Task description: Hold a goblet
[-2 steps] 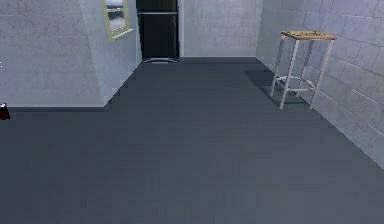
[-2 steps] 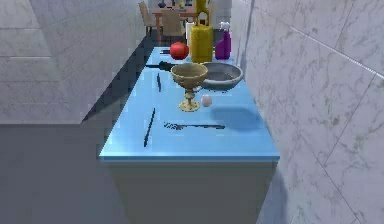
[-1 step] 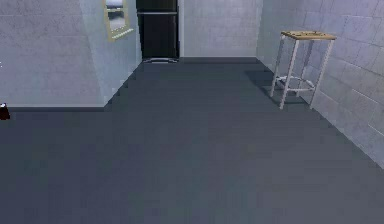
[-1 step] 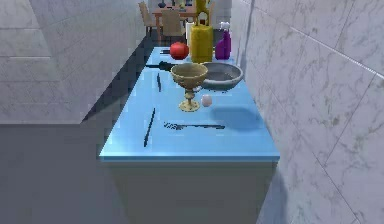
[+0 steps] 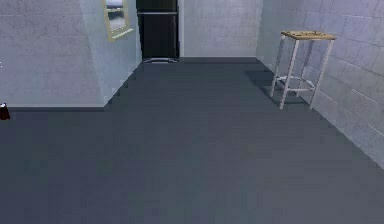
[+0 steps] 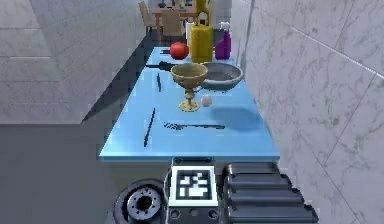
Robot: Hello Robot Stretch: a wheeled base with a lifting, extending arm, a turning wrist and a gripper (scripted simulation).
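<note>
A golden goblet (image 6: 189, 82) stands upright near the middle of a light blue countertop (image 6: 230, 140) in the arm side view. At that view's bottom edge, below the counter's near end, sit the arm's white marked square (image 6: 195, 185) and, left of it, the gripper's dark round body (image 6: 140, 205). I cannot make out the gripper's far end, so I cannot tell whether it holds anything. The goblet is well up the picture from the gripper.
Around the goblet are a grey bowl (image 6: 222, 74), a small pale ball (image 6: 207, 100), a red fruit (image 6: 178, 50), yellow (image 6: 202, 38) and purple (image 6: 224, 43) bottles, and dark cutlery (image 6: 152, 125). The forward view has open dark floor (image 5: 190, 150), a white-legged stool (image 5: 305, 60) and a black fridge (image 5: 158, 30).
</note>
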